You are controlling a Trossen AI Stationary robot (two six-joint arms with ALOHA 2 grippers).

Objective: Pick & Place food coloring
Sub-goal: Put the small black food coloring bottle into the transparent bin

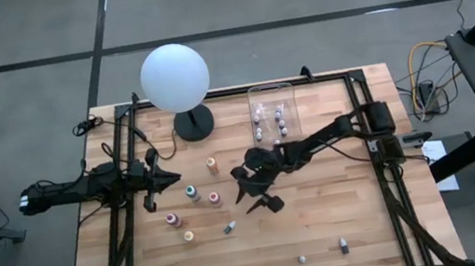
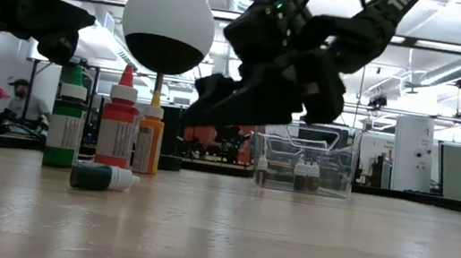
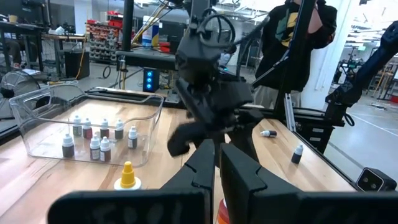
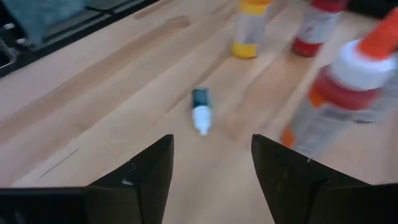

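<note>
My right gripper point(image 1: 261, 195) hangs above the desk point(image 1: 328, 233), on the near side of the clear bin point(image 1: 274, 113) and well apart from it. Its fingers point(image 4: 140, 171) are spread wide with nothing between them. Past them, 1 small teal dropper bottle point(image 4: 201, 109) lies on its side on the bare wood, white tip toward me; from above it shows just left of my fingers point(image 1: 229, 228).

Left of the bin stands the loose group of larger food coloring bottles: an orange one point(image 1: 211, 165) nearest the lamp point(image 1: 174, 76), a teal one point(image 1: 191, 193), 2 pink ones point(image 1: 214, 198) and point(image 1: 172, 219), and a yellow one point(image 1: 189, 236). Inside the bin stand several small dark-and-white bottles point(image 1: 268, 119). 2 more small bottles are far on the near side of the bin, by the desk's front edge point(image 1: 302, 258) and point(image 1: 343, 247).

My left gripper point(image 1: 158, 181) waits left of the orange bottle, its fingers point(image 3: 239, 177) pressed together on nothing.
</note>
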